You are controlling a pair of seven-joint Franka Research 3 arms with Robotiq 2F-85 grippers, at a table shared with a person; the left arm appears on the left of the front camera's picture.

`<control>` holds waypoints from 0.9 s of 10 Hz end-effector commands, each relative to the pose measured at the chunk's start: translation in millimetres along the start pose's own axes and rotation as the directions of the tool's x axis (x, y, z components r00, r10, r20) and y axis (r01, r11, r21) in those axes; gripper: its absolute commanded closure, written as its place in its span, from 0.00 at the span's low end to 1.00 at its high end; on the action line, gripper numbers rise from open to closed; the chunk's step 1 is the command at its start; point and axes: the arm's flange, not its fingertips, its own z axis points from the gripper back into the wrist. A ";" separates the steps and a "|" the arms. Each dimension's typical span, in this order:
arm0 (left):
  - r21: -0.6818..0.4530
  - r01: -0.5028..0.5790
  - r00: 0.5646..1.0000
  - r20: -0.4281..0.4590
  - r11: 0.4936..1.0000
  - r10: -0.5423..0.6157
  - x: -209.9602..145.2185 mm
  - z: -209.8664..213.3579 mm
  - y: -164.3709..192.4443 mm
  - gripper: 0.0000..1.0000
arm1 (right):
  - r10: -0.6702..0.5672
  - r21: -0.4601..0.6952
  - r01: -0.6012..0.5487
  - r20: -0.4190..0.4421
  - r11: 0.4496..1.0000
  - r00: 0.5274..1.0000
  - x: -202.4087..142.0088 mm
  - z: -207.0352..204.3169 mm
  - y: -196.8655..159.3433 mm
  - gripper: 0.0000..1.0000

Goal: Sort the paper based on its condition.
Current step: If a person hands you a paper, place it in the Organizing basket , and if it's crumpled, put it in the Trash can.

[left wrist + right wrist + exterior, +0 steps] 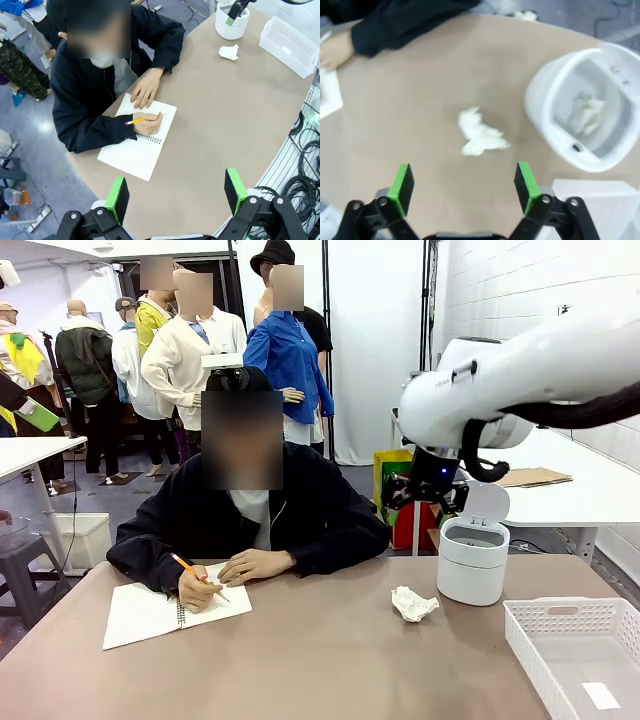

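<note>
A crumpled wad of white paper (413,603) lies on the brown table just left of the white bin (472,560). My right gripper (425,492) hangs above and behind the wad, beside the bin. In the right wrist view it (463,182) stands open and empty over the wad (480,135). Another wad (587,112) lies inside the bin (555,130). My left gripper (176,192) is open and empty, high above the near table edge, far from the wad (229,51).
A person across the table writes with a pencil in a spiral notebook (170,610), both hands on it. The notebook (140,145) lies below my left gripper. A white slotted tray (580,650) at the front right holds a small flat white slip (600,695).
</note>
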 end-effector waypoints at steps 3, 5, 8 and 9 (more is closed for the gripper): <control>0.007 -0.003 1.000 -0.003 1.000 0.003 -0.5 0.6 0.7 0.00 | -0.020 -0.060 0.023 0.053 0.998 0.998 2.5 -3.5 -8.9 0.00; 0.007 -0.003 1.000 -0.003 1.000 0.003 -0.5 0.6 0.7 0.00 | -0.045 -0.063 0.040 -0.086 0.997 0.995 -9.4 -14.4 4.8 0.00; 0.007 -0.003 1.000 -0.003 1.000 0.003 -0.5 0.6 0.7 0.00 | -0.025 -0.141 -0.002 -0.191 0.990 0.981 -19.5 -55.8 3.6 0.00; 0.007 -0.003 1.000 -0.003 1.000 0.003 -0.5 0.6 0.7 0.00 | -0.014 -0.170 -0.023 -0.209 0.985 0.978 -20.8 -70.0 6.1 0.00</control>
